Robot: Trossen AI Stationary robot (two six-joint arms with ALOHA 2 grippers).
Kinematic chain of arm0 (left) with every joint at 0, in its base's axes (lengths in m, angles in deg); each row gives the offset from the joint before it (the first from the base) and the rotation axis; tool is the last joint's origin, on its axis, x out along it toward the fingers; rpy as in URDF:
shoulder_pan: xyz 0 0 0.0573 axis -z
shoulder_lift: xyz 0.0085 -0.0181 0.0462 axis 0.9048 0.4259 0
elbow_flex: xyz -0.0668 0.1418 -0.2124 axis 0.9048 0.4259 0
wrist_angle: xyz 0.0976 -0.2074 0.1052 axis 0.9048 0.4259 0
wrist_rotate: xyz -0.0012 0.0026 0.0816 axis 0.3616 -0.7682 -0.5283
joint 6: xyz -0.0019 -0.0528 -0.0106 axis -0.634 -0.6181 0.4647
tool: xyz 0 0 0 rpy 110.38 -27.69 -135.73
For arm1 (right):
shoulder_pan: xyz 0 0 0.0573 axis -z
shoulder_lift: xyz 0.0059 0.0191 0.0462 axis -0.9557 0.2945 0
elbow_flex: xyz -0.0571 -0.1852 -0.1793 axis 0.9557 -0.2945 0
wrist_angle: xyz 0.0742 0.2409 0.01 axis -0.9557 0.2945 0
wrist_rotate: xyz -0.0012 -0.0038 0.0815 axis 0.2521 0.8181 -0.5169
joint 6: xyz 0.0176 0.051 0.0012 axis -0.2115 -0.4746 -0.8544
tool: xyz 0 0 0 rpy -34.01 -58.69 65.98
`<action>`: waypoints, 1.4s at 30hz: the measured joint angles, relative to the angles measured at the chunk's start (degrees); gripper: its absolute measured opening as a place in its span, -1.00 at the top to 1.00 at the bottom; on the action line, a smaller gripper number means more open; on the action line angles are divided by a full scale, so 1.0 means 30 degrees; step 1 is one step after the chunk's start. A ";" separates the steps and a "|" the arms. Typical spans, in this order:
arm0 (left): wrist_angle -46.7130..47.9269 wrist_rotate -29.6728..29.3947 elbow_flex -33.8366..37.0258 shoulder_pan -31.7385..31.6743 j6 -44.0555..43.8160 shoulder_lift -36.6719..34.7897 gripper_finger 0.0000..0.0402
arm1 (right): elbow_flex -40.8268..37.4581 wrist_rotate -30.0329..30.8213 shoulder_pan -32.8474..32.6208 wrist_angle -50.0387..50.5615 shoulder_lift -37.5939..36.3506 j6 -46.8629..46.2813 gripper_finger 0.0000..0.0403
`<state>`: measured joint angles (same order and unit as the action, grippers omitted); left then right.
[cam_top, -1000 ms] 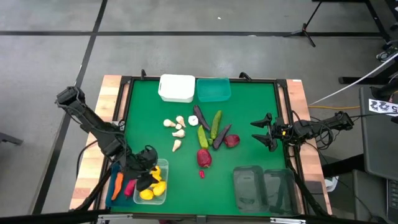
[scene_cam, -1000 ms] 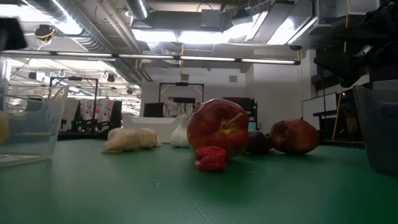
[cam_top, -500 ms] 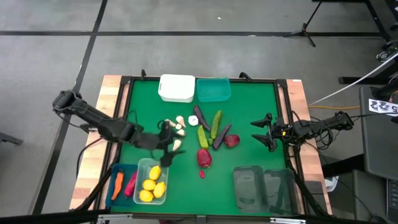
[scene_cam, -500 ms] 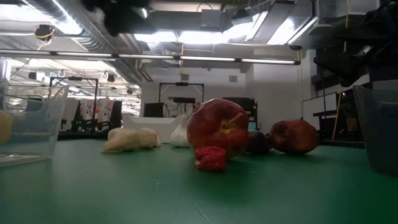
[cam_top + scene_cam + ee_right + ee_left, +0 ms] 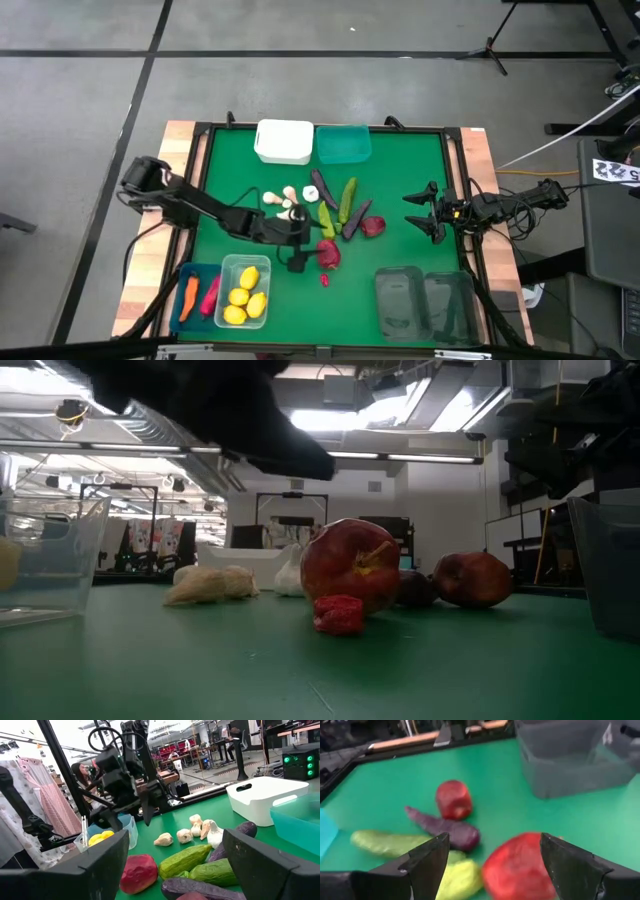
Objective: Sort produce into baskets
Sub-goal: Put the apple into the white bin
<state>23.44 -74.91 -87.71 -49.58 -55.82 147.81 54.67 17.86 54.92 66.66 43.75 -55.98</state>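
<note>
Loose produce lies mid-table: white garlic (image 5: 285, 203), green cucumbers (image 5: 347, 199), purple eggplants (image 5: 356, 222), a red apple (image 5: 372, 226), a larger red apple (image 5: 328, 253) and a small red piece (image 5: 325, 280). My left gripper (image 5: 302, 240) hovers open just left of the larger apple (image 5: 520, 870), which shows ahead between its fingers without touching them. My right gripper (image 5: 425, 212) waits open at the table's right edge. The clear pale green basket (image 5: 262, 270) holds lemons. The blue basket (image 5: 180, 275) holds a carrot and a chilli.
A white basket (image 5: 284, 141) and a teal basket (image 5: 344, 143) stand at the far edge. Two smoky dark baskets (image 5: 400, 300) (image 5: 450, 300) stand at the near right. A raised black rim (image 5: 205, 150) borders the green mat. Bare mat lies at the right of the produce.
My left gripper has swung from above the clear pale green basket toward the table's middle and right, at the same height, to beside the larger red apple. Its wrist has rolled and tipped from pointing down toward level. It has stayed open.
</note>
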 joint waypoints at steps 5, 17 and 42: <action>-0.1138 0.0714 -0.0194 -0.0006 0.0161 0.1059 -0.52 | 0.0001 0.0000 -0.0002 0.0006 0.0002 0.0000 -0.60; -0.1693 0.1514 -0.1188 -0.0110 0.0134 0.2122 -0.52 | 0.0000 0.0000 -0.0003 0.0007 0.0007 0.0007 -0.60; 0.7731 0.3950 -0.7108 -0.1343 0.0000 0.2107 -0.53 | 0.0002 0.0002 -0.0002 0.0007 0.0007 0.0005 -0.60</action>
<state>46.63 -63.05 -109.03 -53.61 -55.82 154.13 54.68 17.86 54.91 66.68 43.77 -55.96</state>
